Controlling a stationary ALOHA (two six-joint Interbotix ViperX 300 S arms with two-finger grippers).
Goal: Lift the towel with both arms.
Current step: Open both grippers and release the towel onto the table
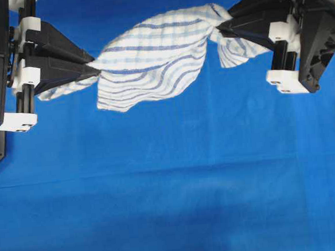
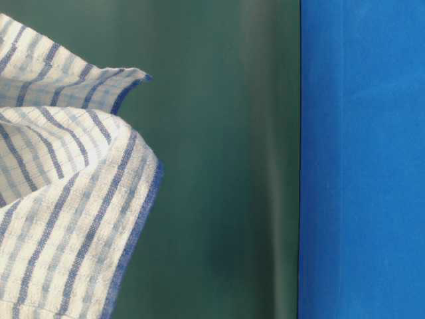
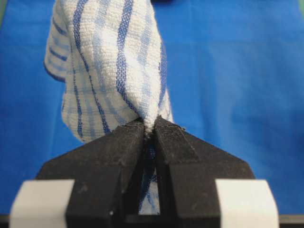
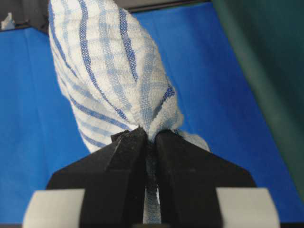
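Towel (image 1: 151,60) aloft over blue tablecloth (image 1: 177,182); green backdrop (image 2: 226,166).

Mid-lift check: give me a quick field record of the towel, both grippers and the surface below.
towel: white with blue stripes, strung between the two grippers, middle sagging
left gripper: fingers shut on the towel's left end
right gripper: fingers shut on the towel's right end
tablecloth: plain blue, nothing else lying on it in the overhead view
towel contact with the tablecloth: none

My arms run off the overhead view's side edges. In the table-level view the towel (image 2: 60,199) is cropped left and below, and both my claws are hidden.
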